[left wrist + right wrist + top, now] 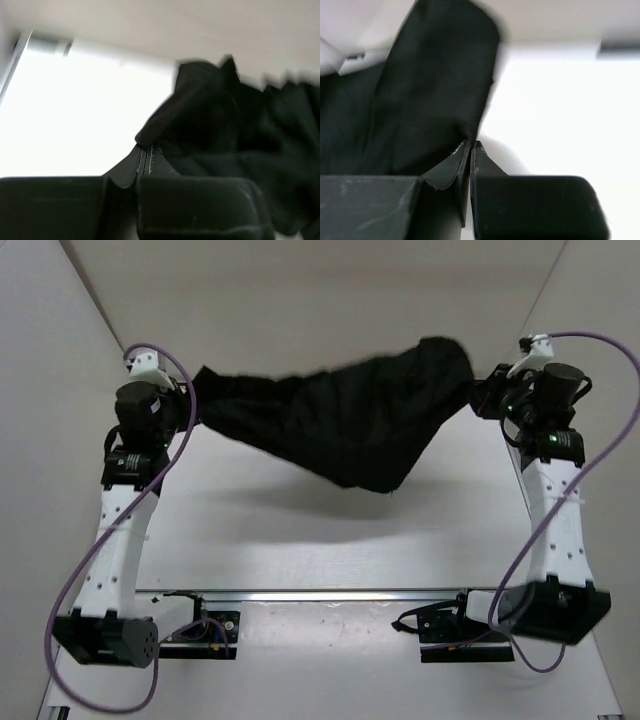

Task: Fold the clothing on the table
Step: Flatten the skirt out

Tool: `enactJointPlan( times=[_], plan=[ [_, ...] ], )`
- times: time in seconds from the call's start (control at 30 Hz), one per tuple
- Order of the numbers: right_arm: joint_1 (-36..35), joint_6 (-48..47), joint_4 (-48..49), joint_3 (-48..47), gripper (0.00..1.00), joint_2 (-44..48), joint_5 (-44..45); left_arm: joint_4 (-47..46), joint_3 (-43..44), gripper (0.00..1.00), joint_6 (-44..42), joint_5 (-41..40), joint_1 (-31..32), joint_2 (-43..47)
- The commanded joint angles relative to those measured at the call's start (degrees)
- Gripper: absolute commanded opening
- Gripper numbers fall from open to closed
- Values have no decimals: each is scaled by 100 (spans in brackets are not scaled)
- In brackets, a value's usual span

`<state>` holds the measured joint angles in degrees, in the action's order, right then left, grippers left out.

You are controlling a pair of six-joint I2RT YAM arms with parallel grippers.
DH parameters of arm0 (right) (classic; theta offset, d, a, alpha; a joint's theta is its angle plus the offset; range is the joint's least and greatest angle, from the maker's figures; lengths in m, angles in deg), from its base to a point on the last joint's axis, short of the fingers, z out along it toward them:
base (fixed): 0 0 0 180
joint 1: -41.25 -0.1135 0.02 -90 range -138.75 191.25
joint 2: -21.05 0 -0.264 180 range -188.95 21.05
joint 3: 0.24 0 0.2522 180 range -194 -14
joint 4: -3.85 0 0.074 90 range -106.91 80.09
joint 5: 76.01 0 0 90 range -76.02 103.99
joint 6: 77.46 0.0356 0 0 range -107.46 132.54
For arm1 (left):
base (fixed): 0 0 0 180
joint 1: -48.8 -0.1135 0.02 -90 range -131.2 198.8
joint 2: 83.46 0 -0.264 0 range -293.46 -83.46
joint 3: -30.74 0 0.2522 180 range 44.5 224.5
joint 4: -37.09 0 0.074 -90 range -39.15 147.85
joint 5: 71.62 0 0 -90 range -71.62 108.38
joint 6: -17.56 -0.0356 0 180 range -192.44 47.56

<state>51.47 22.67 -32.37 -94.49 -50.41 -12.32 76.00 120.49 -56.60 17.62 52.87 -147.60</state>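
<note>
The clothing (350, 420), a large black garment, hangs stretched between my two grippers above the table (300, 550) and sags in the middle, lowest to the right of centre. My left gripper (190, 392) is shut on its left end. In the left wrist view the jaws (146, 152) are pressed together with the clothing (225, 130) bunched at their tips. My right gripper (482, 395) is shut on the right end. The right wrist view shows its closed tips (471, 145) pinching the edge of the clothing (420, 100), which spreads up and to the left.
A silver metal rail (330, 595) runs across the near part of the table between the two arm bases. White walls (60, 360) close in on the left, right and back. Purple cables (90, 570) loop beside each arm.
</note>
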Motion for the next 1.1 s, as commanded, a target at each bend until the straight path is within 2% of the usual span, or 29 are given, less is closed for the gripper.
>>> enactJointPlan(
  times=[0.0, 0.03, 0.1, 0.13, 0.23, 0.27, 0.3, 0.33, 0.37, 0.43, 0.5, 0.53, 0.6, 0.63, 0.67, 0.7, 0.73, 0.8, 0.83, 0.87, 0.93, 1.07],
  plan=[
    [375, 14, -418, 356, 0, -588, -726, 317, -434, 0, -61, -344, 73, -407],
    [323, 41, -156, 463, 0, -536, -640, 133, -566, 0, -159, -660, 171, -293],
    [235, 129, 126, 683, 0, -430, -359, 96, -463, 0, 6, -323, -54, -397],
    [235, 112, 84, 579, 0, -491, -401, 70, -384, 0, 181, -16, -143, -546],
    [235, 182, -91, -176, 0, -1131, -673, 8, 150, 0, 253, 40, -119, -941],
    [218, 200, -292, -761, 0, -1281, -779, 77, 353, 0, 279, 223, -109, -1177],
    [174, 296, -477, -1541, 0, -1552, -849, 148, 956, 0, 402, 451, -91, -1458],
    [182, 314, -548, -1897, 0, -1686, -867, 375, 1728, 0, 429, 549, -91, -1565],
    [200, 375, -697, -2831, 0, -1861, -998, 560, 2553, 0, 447, 515, -22, -1775],
    [147, 472, -751, -4110, 0, -1820, -833, 623, 3462, 0, 324, 87, 215, -1664],
    [470, 603, -393, -4195, 1, -1478, -1006, 396, 3678, 0, 193, -371, 190, -1095],
    [594, 709, -330, -3942, 0, -1163, -1095, 212, 3434, 0, 166, -460, 103, -883],
    [823, 518, -346, -3311, 0, -758, -1228, 218, 2733, 0, -131, -1177, 93, -163],
    [711, 264, -390, -2619, 0, -503, -915, 236, 2459, 0, -186, -1399, 189, 48],
    [649, -8, -365, -1707, 0, -335, -729, 219, 1743, 0, -264, -1619, 251, 129],
    [526, -107, -286, -1176, 0, -325, -501, 175, 865, 0, -230, -1586, 191, 225],
    [473, -143, -277, -362, 0, -403, -429, 149, 413, 0, -195, -1507, 181, 209],
    [533, -100, -154, 485, 0, -780, -882, 113, -1036, 0, 120, -860, 59, -53],
    [499, 49, -49, 899, 0, -973, -1033, 139, -1277, 0, 209, -691, 84, -220],
    [464, 76, 100, 1086, 0, -1071, -1078, 9, -1645, 0, 270, -420, 128, -300],
    [324, 77, 216, 1202, 0, -1133, -764, -124, -2043, 0, 333, -390, 172, -450],
    [349, -72, 120, 721, 0, -1150, -498, -361, -2019, 0, 420, -277, -143, -582]
  ],
)
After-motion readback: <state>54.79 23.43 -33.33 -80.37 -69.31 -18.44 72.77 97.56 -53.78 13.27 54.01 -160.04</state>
